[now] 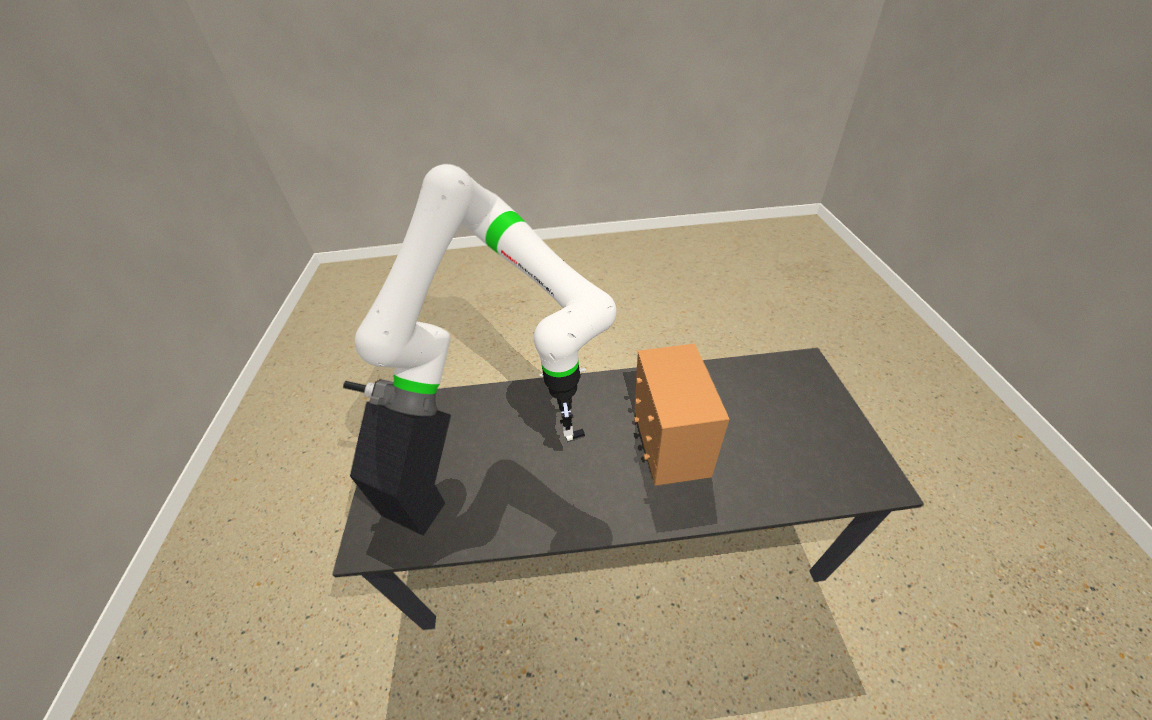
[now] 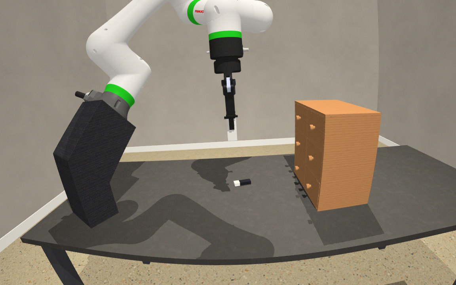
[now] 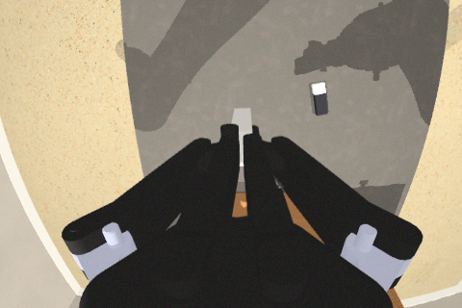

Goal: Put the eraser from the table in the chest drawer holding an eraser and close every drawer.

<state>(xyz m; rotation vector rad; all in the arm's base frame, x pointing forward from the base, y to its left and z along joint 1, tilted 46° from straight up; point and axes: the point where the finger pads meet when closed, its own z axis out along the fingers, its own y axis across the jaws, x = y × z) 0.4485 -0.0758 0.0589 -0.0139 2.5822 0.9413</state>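
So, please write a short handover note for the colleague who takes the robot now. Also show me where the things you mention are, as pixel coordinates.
Tool point(image 1: 567, 435) point(image 2: 232, 139) point(image 3: 243, 121): shut, holding nothing, pointing down above the table.
Eraser point(image 1: 579, 433) point(image 2: 242, 182) point(image 3: 320, 98): lying on the table in front of the chest point(image 1: 687, 394) point(image 2: 350, 159).
Done: nothing stored; all drawers look closed.
Left: find the drawer with the other eraser, open it gently, put this one in, push it shut.
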